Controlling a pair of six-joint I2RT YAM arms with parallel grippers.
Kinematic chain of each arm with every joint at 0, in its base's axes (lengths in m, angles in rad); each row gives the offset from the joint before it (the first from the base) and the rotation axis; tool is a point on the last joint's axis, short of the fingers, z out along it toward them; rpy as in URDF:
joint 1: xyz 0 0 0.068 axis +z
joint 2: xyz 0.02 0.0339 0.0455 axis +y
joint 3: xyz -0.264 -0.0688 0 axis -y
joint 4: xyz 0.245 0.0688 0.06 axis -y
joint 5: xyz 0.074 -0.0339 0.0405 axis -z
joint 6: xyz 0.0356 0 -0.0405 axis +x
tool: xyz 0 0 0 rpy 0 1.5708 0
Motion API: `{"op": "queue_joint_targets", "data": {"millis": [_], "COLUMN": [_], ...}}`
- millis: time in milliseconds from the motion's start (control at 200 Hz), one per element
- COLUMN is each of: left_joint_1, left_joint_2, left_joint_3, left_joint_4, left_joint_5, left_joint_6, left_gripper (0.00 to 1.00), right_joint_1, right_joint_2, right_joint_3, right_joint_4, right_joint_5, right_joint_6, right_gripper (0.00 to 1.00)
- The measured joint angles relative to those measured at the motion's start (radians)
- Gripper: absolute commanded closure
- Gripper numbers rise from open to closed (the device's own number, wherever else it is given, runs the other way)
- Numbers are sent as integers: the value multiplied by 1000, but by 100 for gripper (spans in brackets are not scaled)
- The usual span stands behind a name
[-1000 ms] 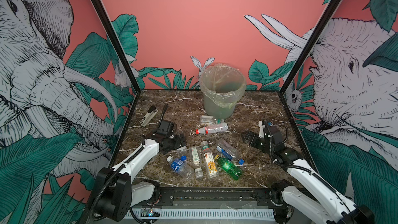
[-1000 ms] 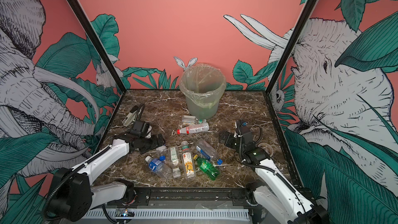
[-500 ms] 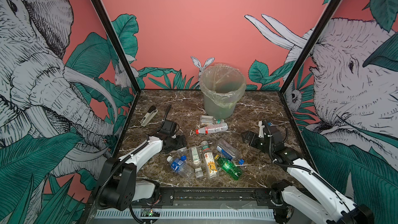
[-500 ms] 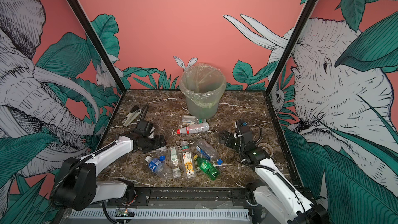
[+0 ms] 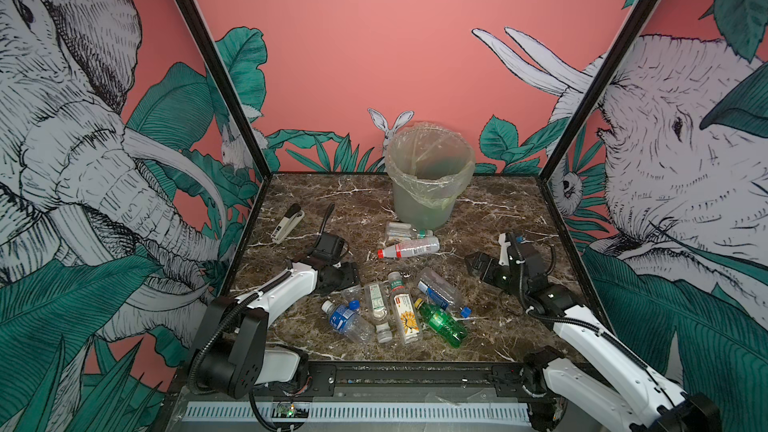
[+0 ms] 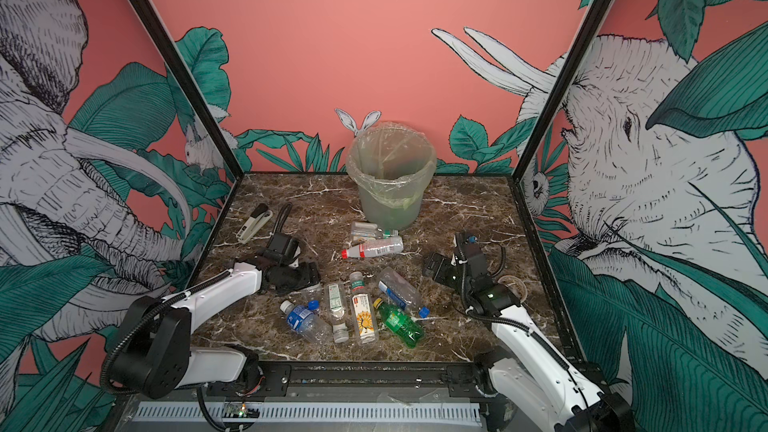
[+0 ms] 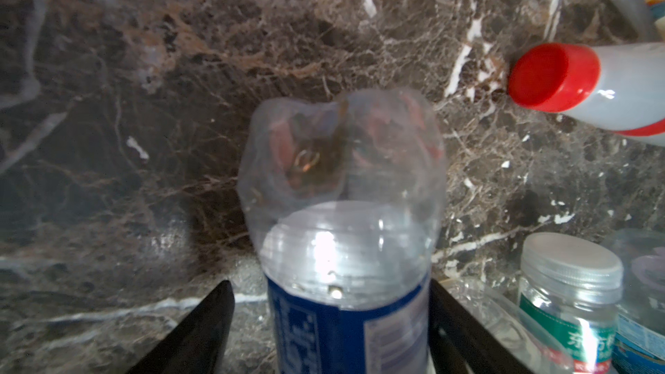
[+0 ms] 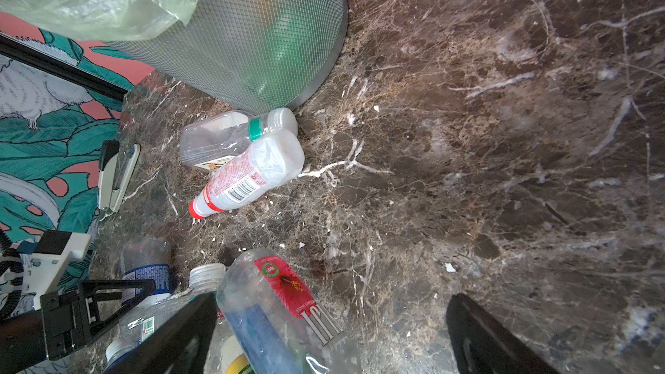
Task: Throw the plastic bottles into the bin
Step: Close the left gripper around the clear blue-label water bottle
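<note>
Your left arm has slid a little toward the pile near the front edge of the counter (image 5: 490,218), and its jaws have narrowed since a second ago. The left tool (image 7: 329,293) now straddles the blue-labelled bottle (image 7: 342,181) at the pile's left end. One finger sits at its side and the other shows a sliver of gap, so it is not clamped yet.

That bottle looks empty and thin-walled (its base is already crumpled). Expect it to be light, slick and ready to buckle. The labelled barrel, where you are, seems the stiffest place to squeeze.

Your right tool (image 8: 334,300) stands wide and holds nothing.

Other plastic bottles (image 5: 405,317) lie in the same pile, and two more lie just in front of the bin (image 5: 419,205) at the middle of the far edge. From above you see only its bag (image 5: 432,193) inside; the bottom is hidden.
</note>
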Motion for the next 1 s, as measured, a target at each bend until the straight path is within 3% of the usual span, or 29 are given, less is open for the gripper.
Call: {"op": "queue_joint_targets", "data": {"millis": [335,1000], "left_joint_1": [0,0], "left_joint_2": [8,18], "left_joint_3": [-27,-27], "left_joint_4": [31,82], "left_joint_5": [-14,-17], "left_joint_6": [-8,-34], "left_gripper": [22,45], "right_joint_1": [-2,-8], "right_joint_2": [0,-18], "right_joint_3": [-12,-12], "right_joint_4": [6,3], "right_joint_5": [0,2], "right_joint_6": [7,10], "right_gripper": [1,1]}}
